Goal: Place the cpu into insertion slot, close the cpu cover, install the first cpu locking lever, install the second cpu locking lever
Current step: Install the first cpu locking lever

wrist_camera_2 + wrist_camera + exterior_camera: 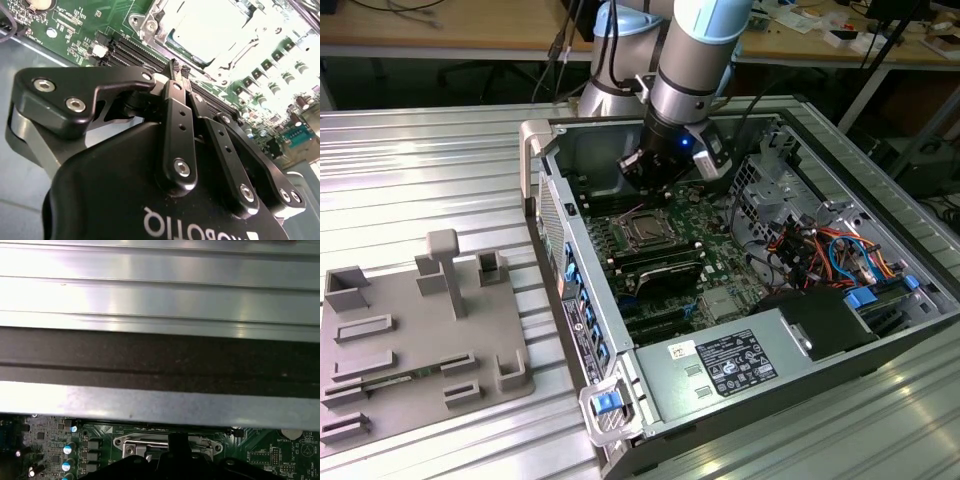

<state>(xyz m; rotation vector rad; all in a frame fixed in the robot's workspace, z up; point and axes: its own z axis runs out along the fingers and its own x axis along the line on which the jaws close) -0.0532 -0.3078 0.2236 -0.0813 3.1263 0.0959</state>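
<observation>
Holding the gripper (178, 69) clenched, fingertips (173, 67) pressed together with nothing visible between them. Hanging from the arm (695, 60) inside the open computer case (552, 190), tips pointing down at the green motherboard (80, 30). Carrying white lettering (200, 227) across the black gripper body, seen upside down in the second wrist view.

Showing the cpu (210, 25) just past the fingertips, silver top facing up, seated in the insertion slot, the slot itself hidden under chip and frame. Framing the chip with the cpu cover (150, 25), lying flat around it, its square window over the metal top. Not being able to tell whether gripper and cover are touching. Running long black memory slots (132, 50) beside the socket, between it and the gripper body.

Wearing a large black printed label (735, 365) on the grey power supply (665, 395) at the case's near end, with a smaller white sticker (680, 350) beside it. Bundling blue and orange cables (840, 250) toward the exterior view's right. Resting the case on a ribbed metal surface (420, 170), with a grey fixture plate (420, 340) lying well apart on the exterior view's left.
</observation>
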